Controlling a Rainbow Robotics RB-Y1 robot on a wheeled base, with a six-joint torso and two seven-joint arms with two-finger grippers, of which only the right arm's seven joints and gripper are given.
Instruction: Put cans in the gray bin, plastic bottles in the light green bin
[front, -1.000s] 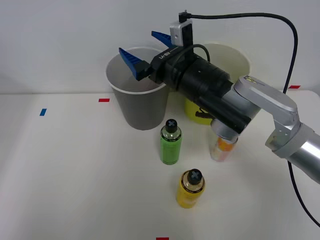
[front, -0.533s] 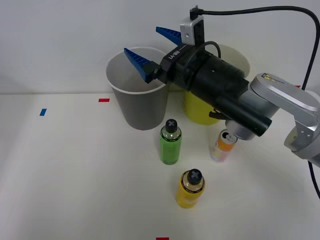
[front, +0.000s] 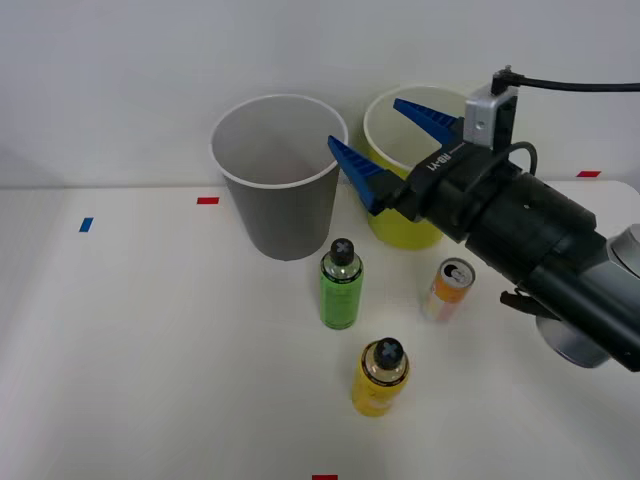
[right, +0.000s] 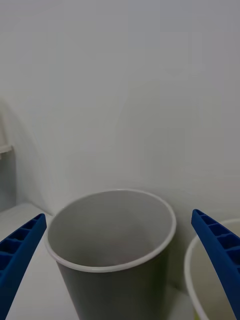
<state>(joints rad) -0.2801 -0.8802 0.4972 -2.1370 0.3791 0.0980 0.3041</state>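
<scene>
My right gripper (front: 385, 135) hangs open and empty in the air between the two bins, just right of the gray bin (front: 282, 215) and in front of the light green bin (front: 400, 225). In the right wrist view the gray bin (right: 112, 250) stands ahead between my two blue fingers (right: 20, 252), with the light green bin's rim (right: 192, 270) at the edge. On the table stand a green plastic bottle (front: 341, 287), a yellow plastic bottle (front: 381, 379) and an orange-and-white can (front: 448, 289). I cannot see to the bottom of the gray bin.
Red tape marks (front: 208, 200) and a blue one (front: 86, 224) lie on the white table. A black cable (front: 580, 86) runs from my wrist camera off to the right. A white wall stands close behind the bins.
My right arm has pulled back to the right, away from above the gray bin, with the gripper staying open. The orange-and-white can is now uncovered.
</scene>
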